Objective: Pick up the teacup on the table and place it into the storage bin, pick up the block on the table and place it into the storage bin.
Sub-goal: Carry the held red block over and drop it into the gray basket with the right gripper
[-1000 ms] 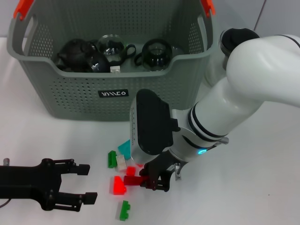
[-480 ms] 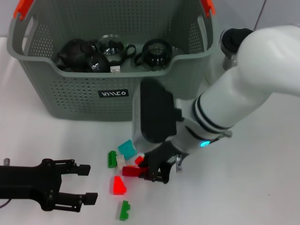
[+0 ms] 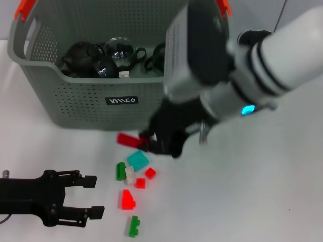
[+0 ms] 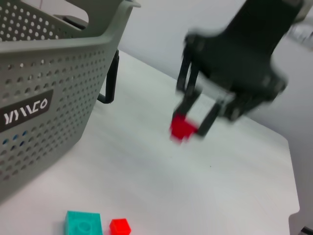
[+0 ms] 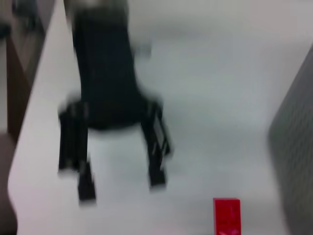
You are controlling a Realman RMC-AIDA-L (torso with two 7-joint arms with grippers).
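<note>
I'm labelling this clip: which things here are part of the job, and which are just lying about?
Job:
- grey-green perforated storage bin
- red block, held above the table by the right gripper
- dark teacups already in the bin
- loose blocks on the table: teal, green, red wedge

Lying about:
- left gripper, open, idle on the white table

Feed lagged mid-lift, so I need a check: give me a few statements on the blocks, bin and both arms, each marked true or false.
1. The right gripper holds a red block clear of the table. True.
2. The left gripper holds a green block. False: its jaws are open and empty, low on the table.
3. The bin has dark teacups in it. True.
4. The teal block is in the bin. False: it lies on the table.
</note>
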